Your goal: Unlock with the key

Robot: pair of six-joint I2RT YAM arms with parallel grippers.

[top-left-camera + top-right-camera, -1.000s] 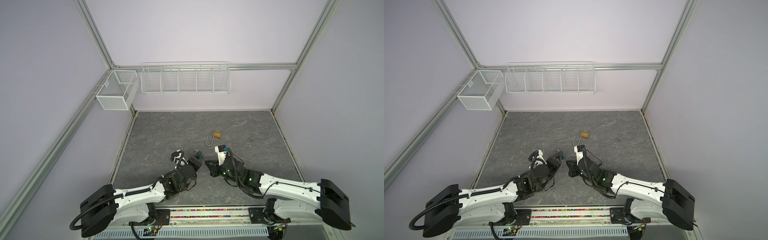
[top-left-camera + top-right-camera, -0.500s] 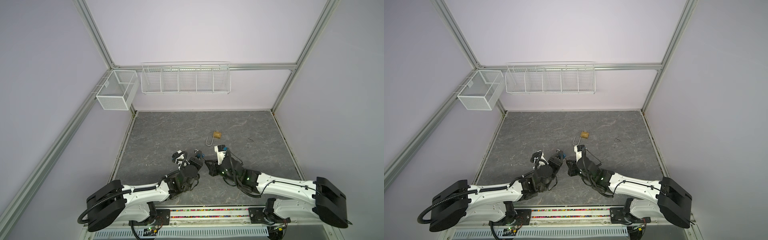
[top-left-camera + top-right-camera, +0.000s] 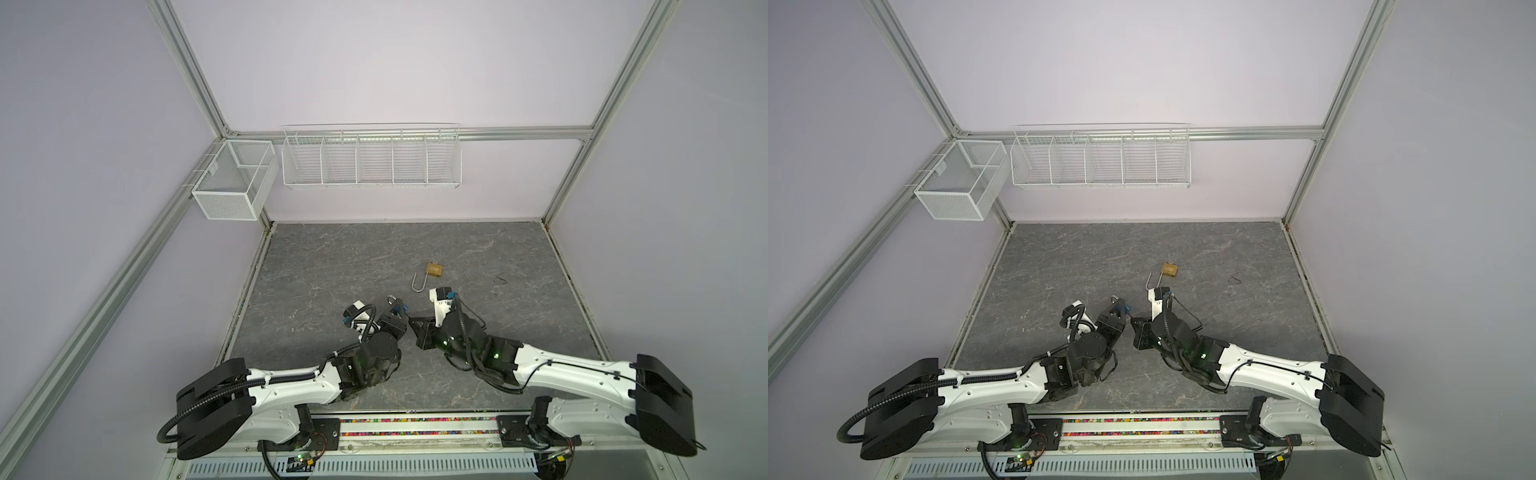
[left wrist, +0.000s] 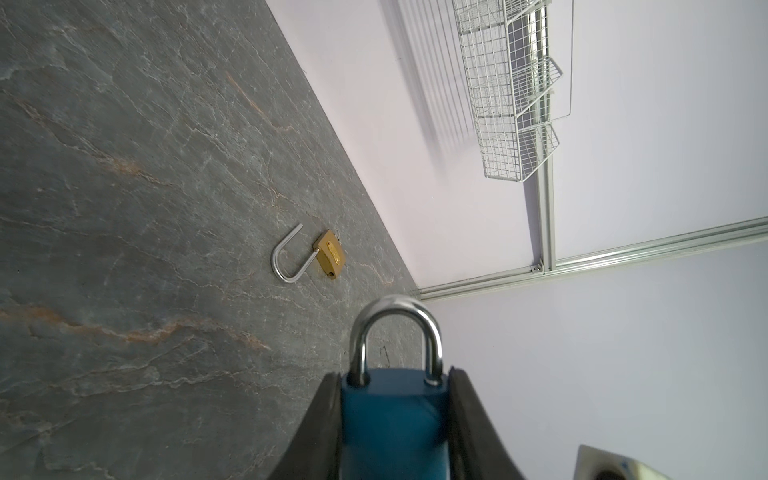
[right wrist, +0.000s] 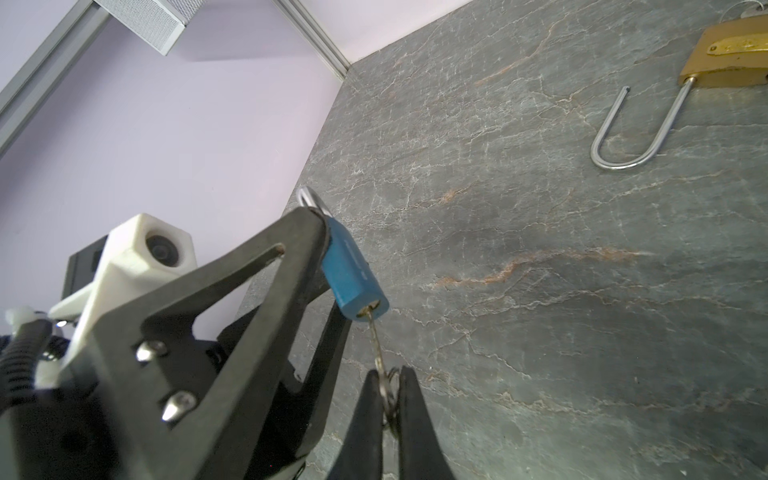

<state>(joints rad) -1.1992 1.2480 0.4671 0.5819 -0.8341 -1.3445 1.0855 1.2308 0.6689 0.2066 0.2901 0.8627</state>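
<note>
A blue padlock with its steel shackle closed is held just above the table, and my left gripper is shut on its body. In the right wrist view the blue padlock tilts with its keyhole end towards my right gripper. That gripper is shut on a small key, whose tip sits in the keyhole. In both top views the two grippers meet near the table's front middle.
A brass padlock lies on the grey table behind the grippers with its shackle swung open. A white wire rack hangs on the back wall and a mesh box on the left wall. A small dark mark lies at the right.
The two grippers have drawn slightly closer together in the middle of the table. Both grips look unchanged.
</note>
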